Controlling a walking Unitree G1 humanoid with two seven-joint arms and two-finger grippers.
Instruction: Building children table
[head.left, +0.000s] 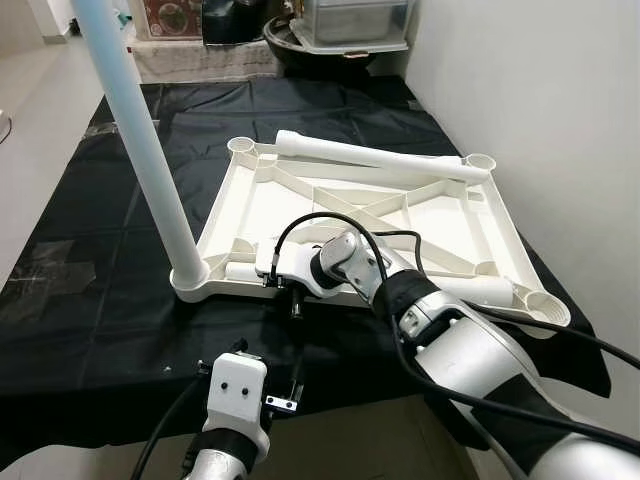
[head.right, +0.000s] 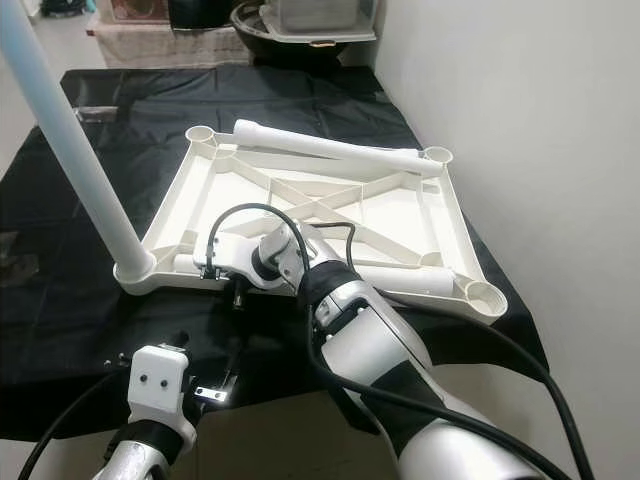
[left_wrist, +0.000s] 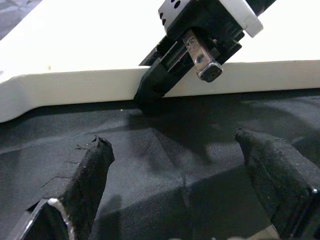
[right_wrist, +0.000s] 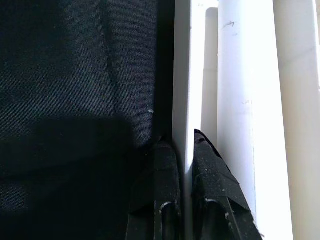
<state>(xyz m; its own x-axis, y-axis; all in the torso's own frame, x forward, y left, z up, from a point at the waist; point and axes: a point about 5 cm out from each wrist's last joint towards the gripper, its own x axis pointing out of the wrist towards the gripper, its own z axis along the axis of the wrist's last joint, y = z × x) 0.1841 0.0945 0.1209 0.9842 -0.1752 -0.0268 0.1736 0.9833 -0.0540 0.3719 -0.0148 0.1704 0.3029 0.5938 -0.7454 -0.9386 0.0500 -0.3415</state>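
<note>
Left gripper (head.left: 270, 398) hovers spread over the black cloth (head.left: 120, 290), just short of the table top's (head.left: 420, 210) near rim, gripping nothing. Table top lies upside down, ribs up, so legs can drop into corner sockets; one leg (head.left: 140, 140) stands upright in its near-left corner, loose legs (head.left: 380, 157) rest along its far and near edges. Right gripper (right_wrist: 184, 170) pinches the near rim, one finger either side, likely steadying it.

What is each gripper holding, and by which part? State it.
The right gripper pinches the upturned tabletop by its near edge rim. The left gripper is open over the black cloth, holding nothing.
</note>
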